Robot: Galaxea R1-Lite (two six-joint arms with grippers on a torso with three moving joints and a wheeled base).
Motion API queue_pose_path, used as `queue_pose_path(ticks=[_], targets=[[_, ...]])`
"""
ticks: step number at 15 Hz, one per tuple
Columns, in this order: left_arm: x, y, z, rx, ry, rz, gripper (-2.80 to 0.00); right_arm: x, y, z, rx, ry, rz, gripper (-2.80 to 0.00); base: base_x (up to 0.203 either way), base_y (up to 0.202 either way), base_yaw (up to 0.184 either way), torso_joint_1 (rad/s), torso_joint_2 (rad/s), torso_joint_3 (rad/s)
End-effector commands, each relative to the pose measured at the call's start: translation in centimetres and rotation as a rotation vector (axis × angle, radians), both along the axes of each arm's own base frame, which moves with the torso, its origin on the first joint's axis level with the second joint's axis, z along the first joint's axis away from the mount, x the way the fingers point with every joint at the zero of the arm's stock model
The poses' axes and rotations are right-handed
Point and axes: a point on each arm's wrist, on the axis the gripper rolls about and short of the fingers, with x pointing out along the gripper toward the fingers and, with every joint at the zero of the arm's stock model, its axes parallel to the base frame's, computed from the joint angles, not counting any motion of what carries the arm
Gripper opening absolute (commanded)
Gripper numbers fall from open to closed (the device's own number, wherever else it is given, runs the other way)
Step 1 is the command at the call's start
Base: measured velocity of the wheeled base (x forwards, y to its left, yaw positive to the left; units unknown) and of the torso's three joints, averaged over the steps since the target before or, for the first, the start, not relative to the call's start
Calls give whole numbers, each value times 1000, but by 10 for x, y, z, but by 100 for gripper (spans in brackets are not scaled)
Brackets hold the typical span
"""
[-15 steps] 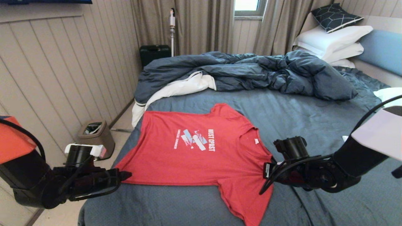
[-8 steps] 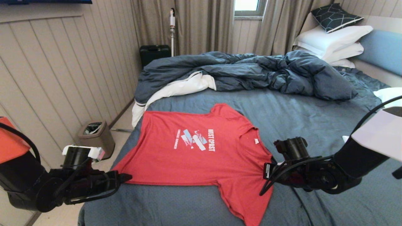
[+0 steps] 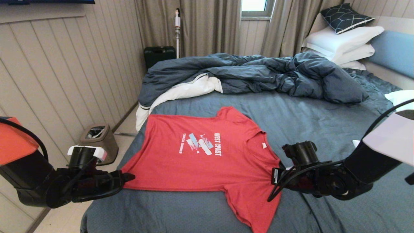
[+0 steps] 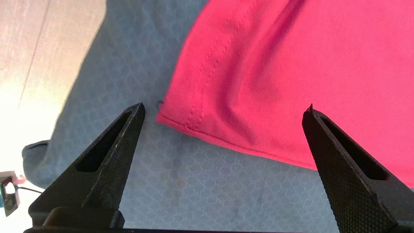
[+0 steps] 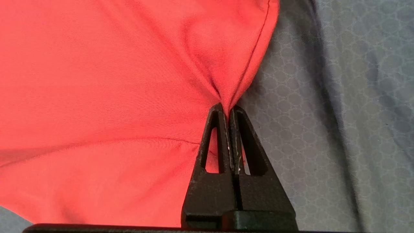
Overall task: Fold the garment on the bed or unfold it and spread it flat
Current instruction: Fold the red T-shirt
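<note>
Pinching the shoulder edge of the red short-sleeved cotton T-shirt with white lettering (image 3: 200,158), the right gripper (image 5: 229,111) is keeping its fingers clamped shut on a gathered tuck of cloth. The shirt is lying spread, print up, on the large bed with the slate-blue sheet (image 3: 307,119), near its foot. The left gripper (image 4: 224,108) is hovering at the hem corner, fingers spread wide and gripping nothing. If it closes where it is, I judge it could catch sheet along with hem, or miss the corner, and a one-sided pull would bunch the shirt. On the floor, the small brown waste bin (image 3: 98,140) is holding a dark liner; any contents are unclear.
</note>
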Motion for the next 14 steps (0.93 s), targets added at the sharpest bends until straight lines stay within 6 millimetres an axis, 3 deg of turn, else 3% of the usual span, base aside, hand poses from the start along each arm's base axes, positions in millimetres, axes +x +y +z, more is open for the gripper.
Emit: queue_pose_path(ticks=[1,2,3,14], targets=[[-1,1,-3,-1,9,4,0,0,0,1,2,-4,-2,-280,0,0,0,0,0,0],[-2,0,-2,-4,10,3,0,0,0,1,2,-4,-2,-280,0,0,0,0,0,0],[-3,0,-2,-4,11,3,-280,0,0,1,3,-4,-3,-280,0,0,0,0,0,0],[0,0,2,-2,-20,1,-280,-1,-7,-2,0,8,-23,-280,0,0,0,0,0,0]])
